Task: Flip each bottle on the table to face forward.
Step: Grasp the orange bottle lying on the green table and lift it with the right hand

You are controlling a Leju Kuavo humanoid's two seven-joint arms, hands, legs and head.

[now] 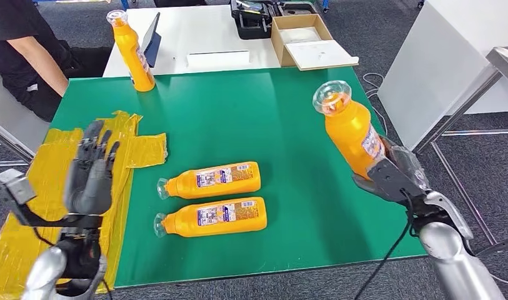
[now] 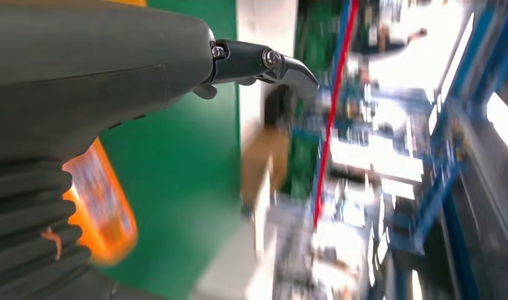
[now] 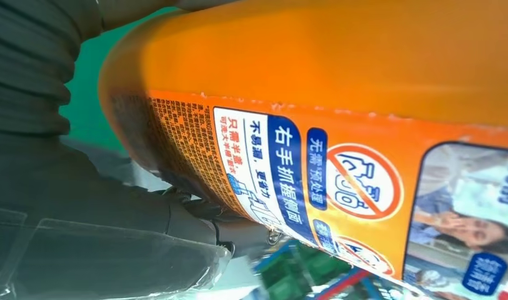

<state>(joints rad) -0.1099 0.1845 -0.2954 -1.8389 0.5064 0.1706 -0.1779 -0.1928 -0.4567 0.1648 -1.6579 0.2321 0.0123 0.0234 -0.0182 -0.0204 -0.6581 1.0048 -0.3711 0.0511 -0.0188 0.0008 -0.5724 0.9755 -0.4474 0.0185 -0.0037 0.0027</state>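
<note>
Above the surface (image 1: 288,112), right hand (image 1: 392,175) grips lifted bottle (image 1: 351,128), probably for turning; left hand (image 1: 92,172) hovers wide, empty.

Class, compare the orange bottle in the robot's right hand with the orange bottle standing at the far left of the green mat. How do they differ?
The held bottle is gripped by the right hand, off the mat and tilted. The far bottle stands upright on the green mat, untouched. Both are orange with clear caps.
</note>
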